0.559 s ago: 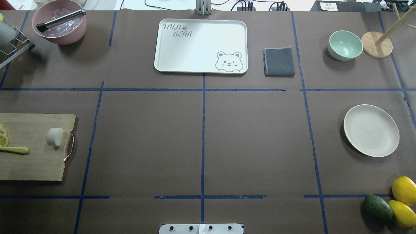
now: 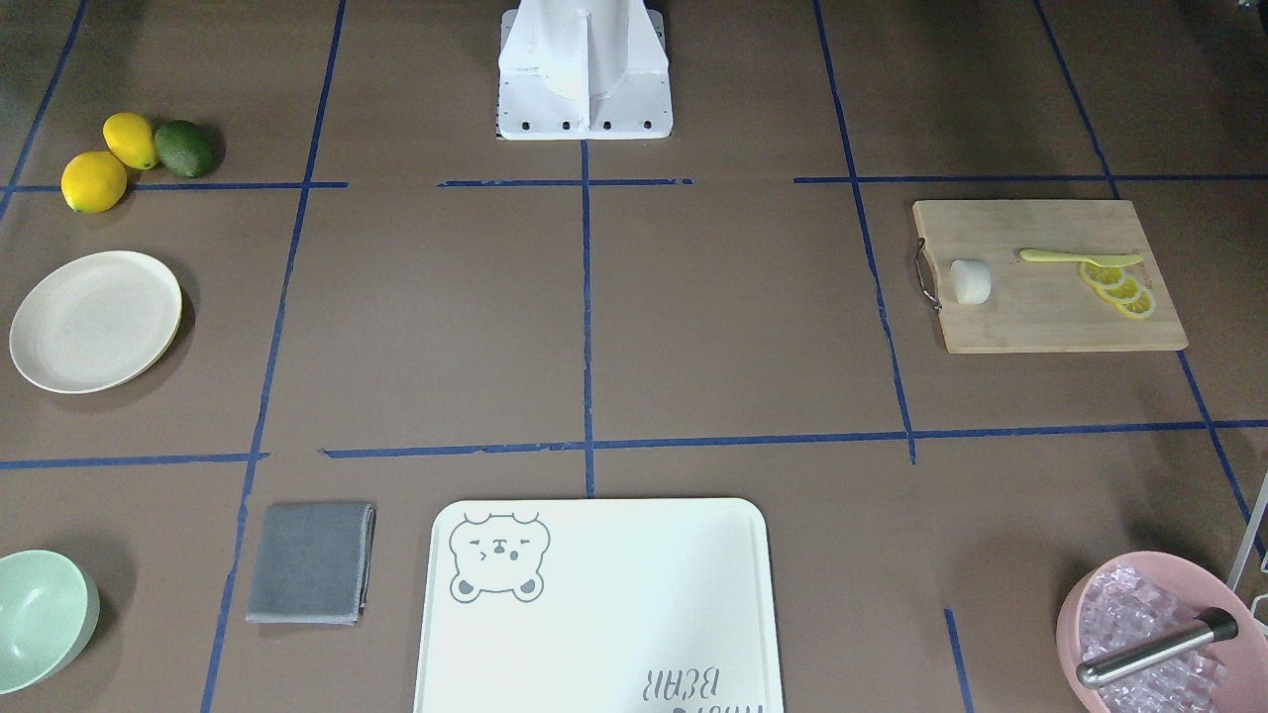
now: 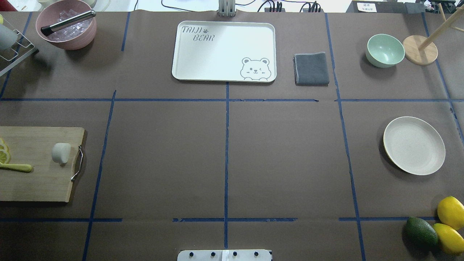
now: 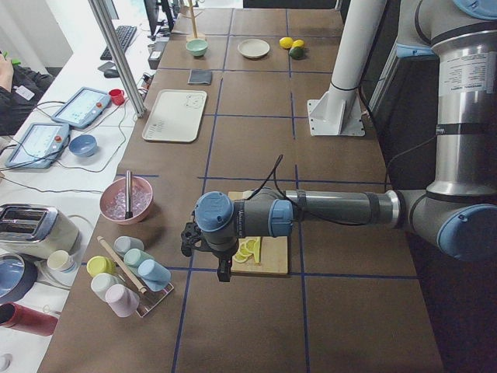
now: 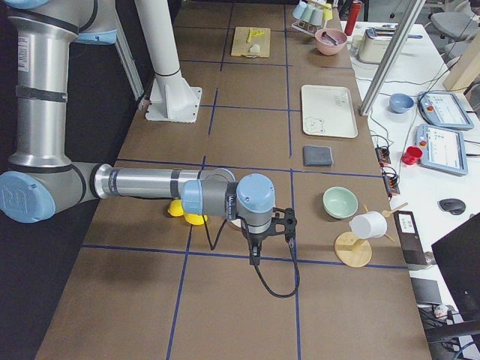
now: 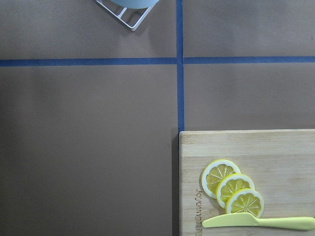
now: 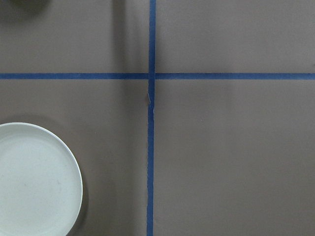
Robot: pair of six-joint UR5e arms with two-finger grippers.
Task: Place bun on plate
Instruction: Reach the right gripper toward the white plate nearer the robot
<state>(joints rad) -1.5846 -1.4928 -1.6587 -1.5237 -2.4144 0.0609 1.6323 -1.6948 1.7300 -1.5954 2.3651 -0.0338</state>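
Observation:
The bun point(image 3: 61, 152) is a small white roll lying on the wooden cutting board point(image 3: 36, 181) at the table's left edge, near the board's metal handle; it also shows as the bun point(image 2: 971, 281). At the right side sits the cream plate point(image 3: 414, 145), bare, seen too as the plate point(image 2: 94, 319) and in part as the plate point(image 7: 34, 179). My left gripper point(image 4: 222, 266) hangs over the board's outer end, beside the lemon slices. My right gripper point(image 5: 255, 251) hovers near the plate. Both are open. Neither touches anything.
Lemon slices point(image 6: 232, 187) and a yellow knife point(image 6: 258, 222) share the board. A bear-printed tray point(image 3: 224, 50), grey cloth point(image 3: 311, 68), mint bowl point(image 3: 384, 50) and pink ice bowl point(image 3: 66, 23) line the far side. Two lemons point(image 3: 450, 212) and an avocado point(image 3: 421, 232) lie near right.

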